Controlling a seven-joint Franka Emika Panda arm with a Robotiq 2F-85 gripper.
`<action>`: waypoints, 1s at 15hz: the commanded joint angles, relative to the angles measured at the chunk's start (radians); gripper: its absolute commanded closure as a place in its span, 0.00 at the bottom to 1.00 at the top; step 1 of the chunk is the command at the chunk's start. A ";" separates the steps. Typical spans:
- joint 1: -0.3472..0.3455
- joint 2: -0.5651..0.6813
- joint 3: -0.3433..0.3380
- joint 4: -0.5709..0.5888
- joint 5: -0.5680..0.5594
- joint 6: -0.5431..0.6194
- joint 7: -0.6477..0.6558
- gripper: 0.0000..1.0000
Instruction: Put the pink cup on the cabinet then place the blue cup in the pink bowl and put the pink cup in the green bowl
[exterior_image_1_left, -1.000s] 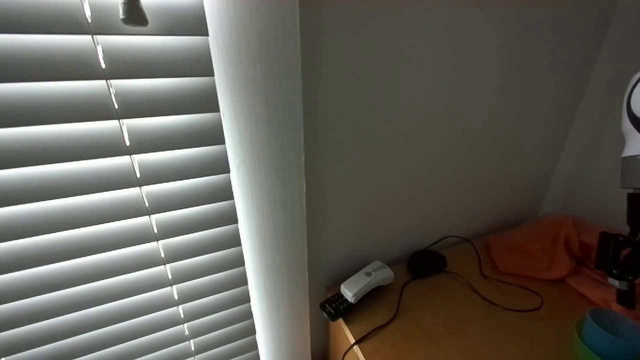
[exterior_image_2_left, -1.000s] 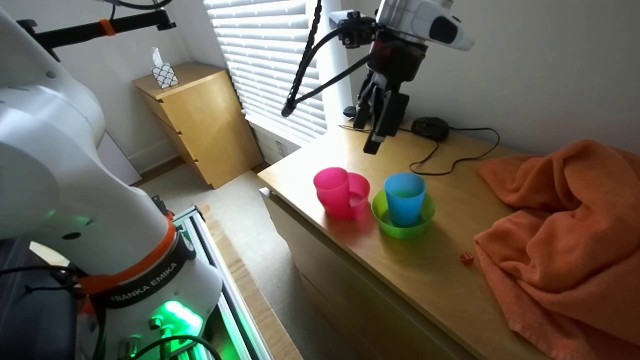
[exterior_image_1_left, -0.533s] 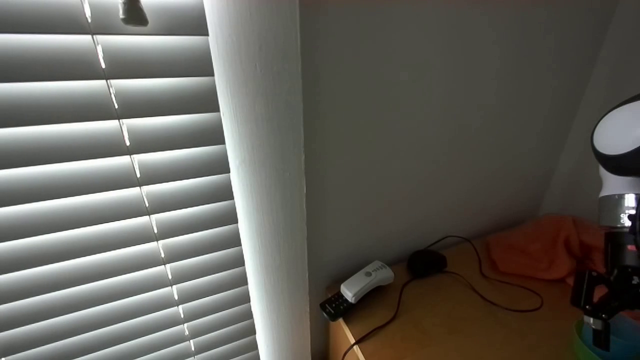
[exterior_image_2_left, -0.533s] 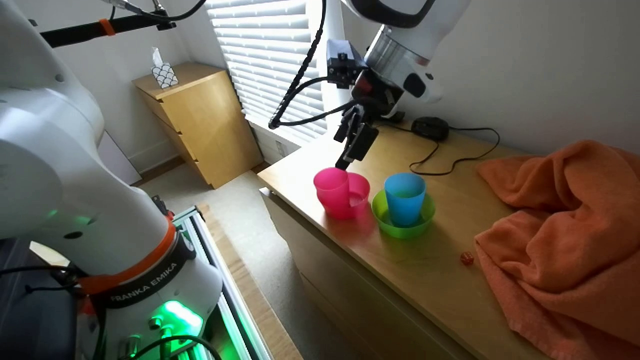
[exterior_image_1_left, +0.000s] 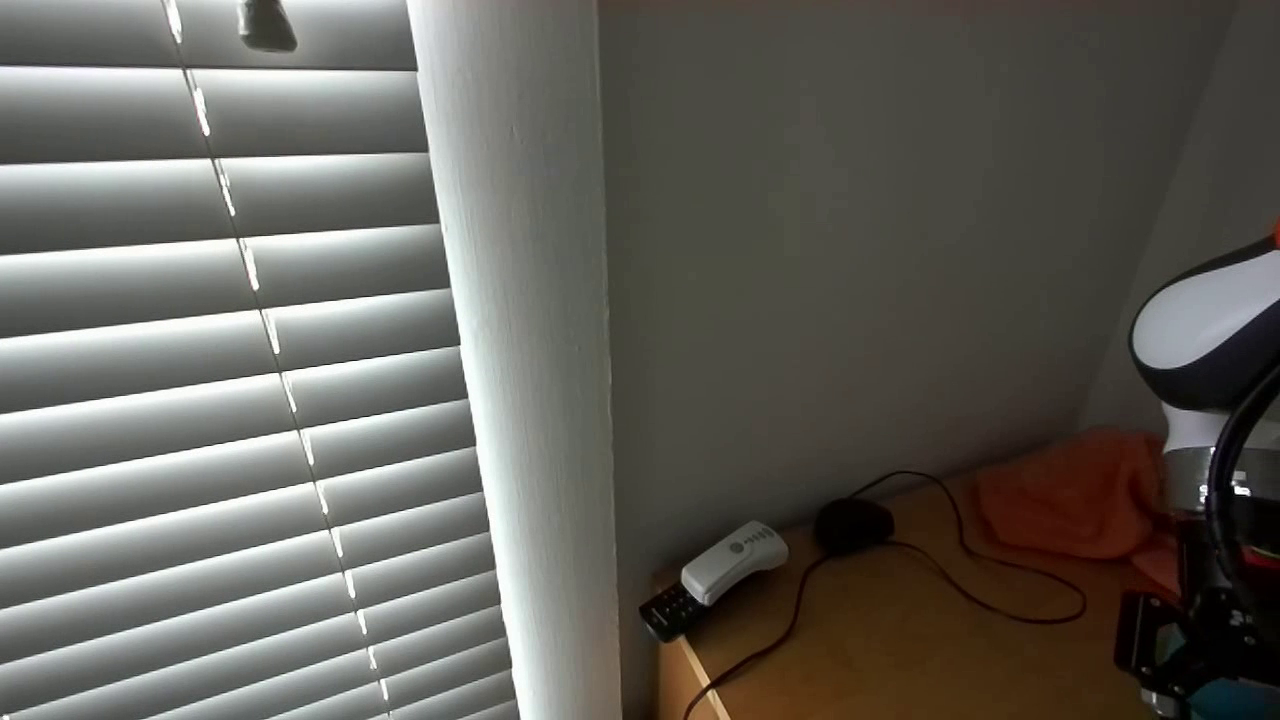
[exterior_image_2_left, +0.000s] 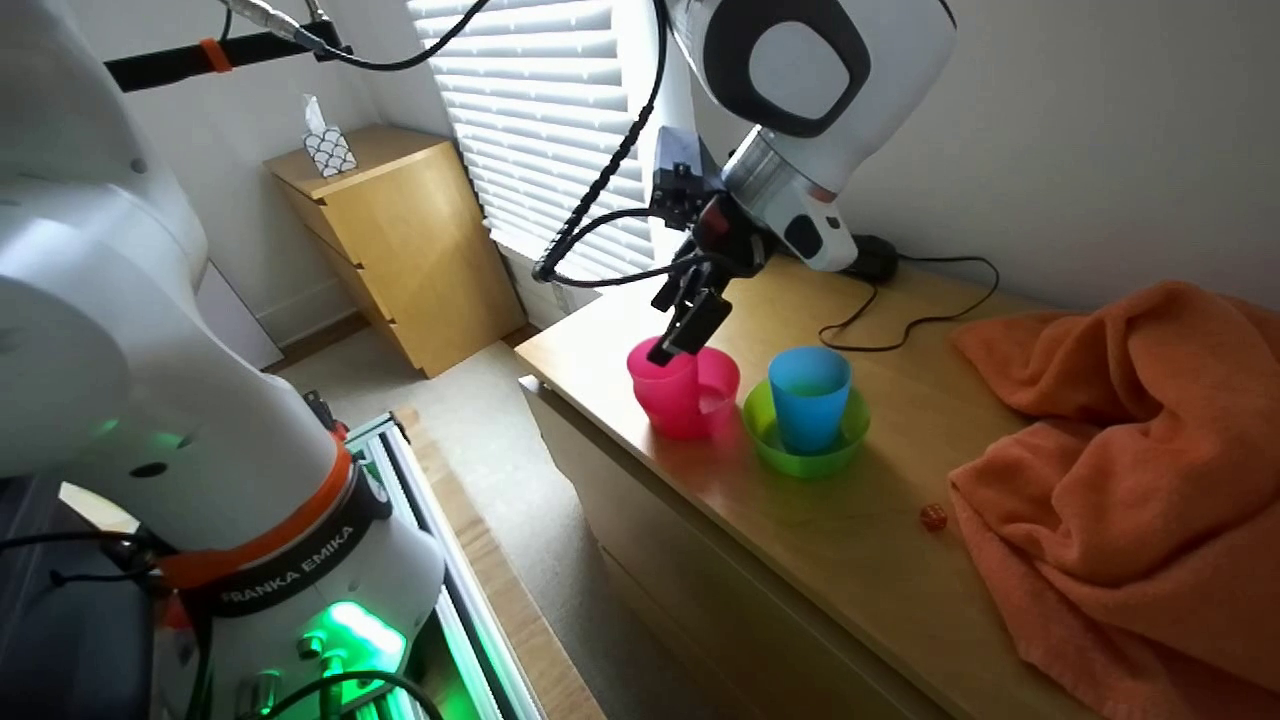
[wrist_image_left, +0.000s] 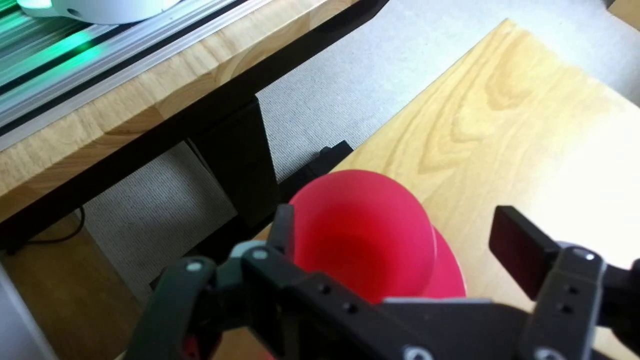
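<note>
The pink cup (exterior_image_2_left: 662, 398) stands in the pink bowl (exterior_image_2_left: 720, 378) near the front edge of the cabinet top (exterior_image_2_left: 880, 560). My gripper (exterior_image_2_left: 672, 325) is open, tilted, just above the cup's rim. In the wrist view my gripper (wrist_image_left: 400, 235) straddles the pink cup (wrist_image_left: 355, 230): one finger overlaps the cup's rim, the other stands well apart past the pink bowl (wrist_image_left: 449, 272). Contact cannot be told. The blue cup (exterior_image_2_left: 812, 405) stands upright in the green bowl (exterior_image_2_left: 800, 465) beside them. Its blue also shows behind the gripper in an exterior view (exterior_image_1_left: 1240, 700); there the green bowl is hidden.
An orange towel (exterior_image_2_left: 1150, 450) lies at the right of the cabinet. A small red die (exterior_image_2_left: 933, 517) lies near it. A black mouse-like object with a cable (exterior_image_2_left: 872, 258) is at the wall. A remote (exterior_image_1_left: 672, 612) and a white device (exterior_image_1_left: 735, 562) lie at a corner.
My gripper has come down and toward the cabinet's front edge, from above the far side of the cups to the pink cup's rim. The cups and bowls have not moved.
</note>
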 joint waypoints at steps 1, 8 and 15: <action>0.006 0.043 0.001 0.018 0.028 -0.003 0.022 0.26; 0.007 0.075 0.001 0.037 0.030 -0.009 0.029 0.78; 0.003 0.062 0.001 0.050 0.035 -0.039 0.018 0.98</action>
